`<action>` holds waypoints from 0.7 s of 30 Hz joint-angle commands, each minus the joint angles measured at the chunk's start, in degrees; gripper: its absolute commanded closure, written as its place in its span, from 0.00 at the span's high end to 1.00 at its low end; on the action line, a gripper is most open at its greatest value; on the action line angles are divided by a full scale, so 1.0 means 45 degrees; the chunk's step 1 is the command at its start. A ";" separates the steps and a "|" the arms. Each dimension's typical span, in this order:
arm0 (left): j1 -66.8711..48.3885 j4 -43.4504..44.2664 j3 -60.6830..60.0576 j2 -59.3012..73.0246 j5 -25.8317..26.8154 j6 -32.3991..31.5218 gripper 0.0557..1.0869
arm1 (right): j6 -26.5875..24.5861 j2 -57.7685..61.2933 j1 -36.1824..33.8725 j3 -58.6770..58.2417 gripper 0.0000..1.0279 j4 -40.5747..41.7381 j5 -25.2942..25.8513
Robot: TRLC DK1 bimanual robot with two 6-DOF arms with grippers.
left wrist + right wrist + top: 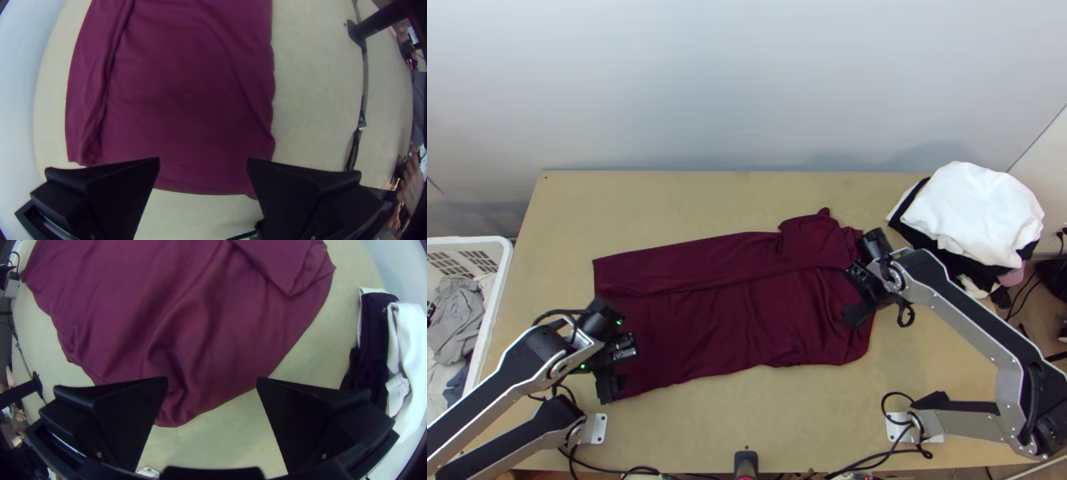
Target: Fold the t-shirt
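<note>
Open and empty, the left gripper (203, 158) is over the left end of the dark red t-shirt (739, 320), and the right gripper (212, 378), also spread, is over its right end. The shirt lies lengthwise across the middle of the table (707, 424), its far side turned inward in a long strip, the right end rumpled. It should handle light, limp and perhaps a little slippery, hardly fragile. I'd pinch the near edge at both ends, taking every layer, since a shallow grip may slide off or drag creases.
</note>
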 commanded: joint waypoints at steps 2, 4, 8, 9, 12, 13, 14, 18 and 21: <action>-0.1191 0.0195 -0.0344 0.0767 0.0726 -0.1209 0.92 | -0.0047 -0.0283 0.0725 -0.0449 0.90 -0.0040 -0.0087; -0.1347 0.0273 -0.0559 0.0767 0.0804 -0.1463 0.92 | 0.0012 -0.0264 0.0823 -0.0507 0.90 -0.0040 -0.0087; -0.1425 0.0351 -0.0969 0.0708 0.0784 -0.1561 0.92 | 0.0109 -0.0303 0.0998 -0.0468 0.89 -0.0079 -0.0087; -0.1425 0.0351 -0.0989 0.0688 0.0784 -0.1580 0.92 | 0.0129 -0.0381 0.1018 -0.0449 0.89 -0.0137 -0.0087; -0.1601 0.0292 -0.0930 0.0532 0.0804 -0.1854 0.92 | 0.0109 -0.0655 0.1174 -0.0390 0.89 -0.0547 -0.0087; -0.1699 0.0292 -0.0950 0.0513 0.0882 -0.2010 0.92 | 0.0109 -0.0733 0.1252 -0.0429 0.89 -0.0704 -0.0087; -0.1894 0.0273 -0.1008 0.0513 0.0882 -0.2205 0.92 | 0.0129 -0.0772 0.1350 -0.0507 0.89 -0.0821 -0.0087; -0.2519 0.0390 -0.1067 0.0532 0.0902 -0.2576 0.92 | 0.0168 -0.0791 0.1877 -0.0996 0.89 -0.1250 -0.0087; -0.2754 0.0566 -0.1145 0.0688 0.0902 -0.2791 0.92 | 0.0305 -0.0850 0.2112 -0.1152 0.89 -0.1446 -0.0087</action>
